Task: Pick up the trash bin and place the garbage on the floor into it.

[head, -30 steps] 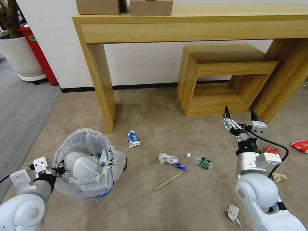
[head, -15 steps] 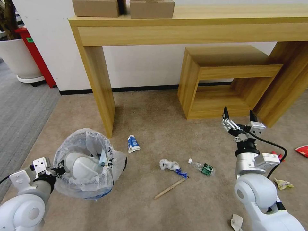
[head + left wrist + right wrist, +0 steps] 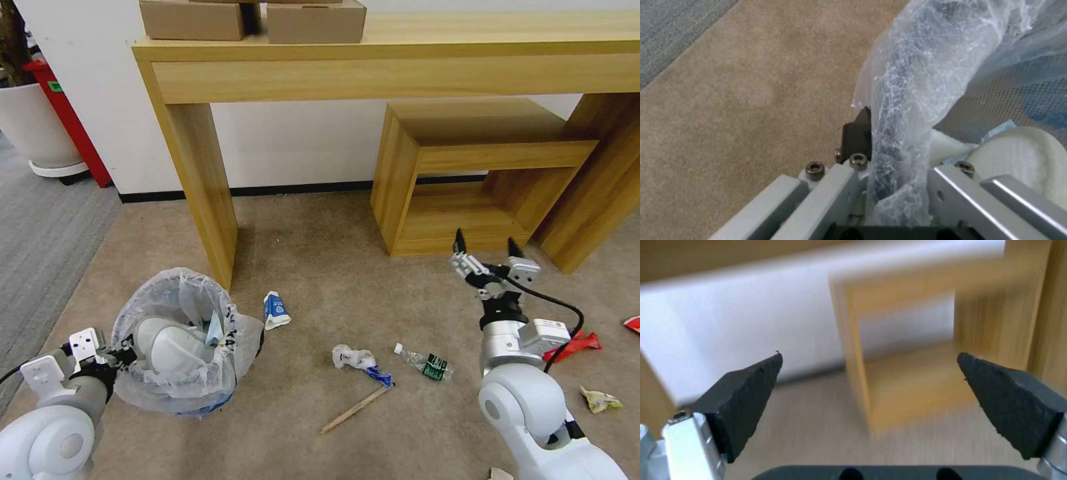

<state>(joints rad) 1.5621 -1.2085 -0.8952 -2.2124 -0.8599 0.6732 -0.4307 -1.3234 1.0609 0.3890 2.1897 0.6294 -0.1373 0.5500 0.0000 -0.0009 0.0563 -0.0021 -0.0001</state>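
My surroundings: an office room, shown by beige carpet [image 3: 320, 267], grey ribbed carpet [image 3: 40, 240] far left, wooden worktop [image 3: 400, 60] bearing cardboard boxes [image 3: 313, 20].

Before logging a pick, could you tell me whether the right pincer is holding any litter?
No; the right pincer is open and empty, raised above the carpet.

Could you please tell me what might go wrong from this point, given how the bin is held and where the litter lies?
1. The left gripper pinches the trash bin by its thin bag-covered rim; the liner could slip or tear.
2. The right gripper hangs open, high above the floor, close to the small wooden table; a swing might hit it.
3. The plastic bottle may roll when grasped.
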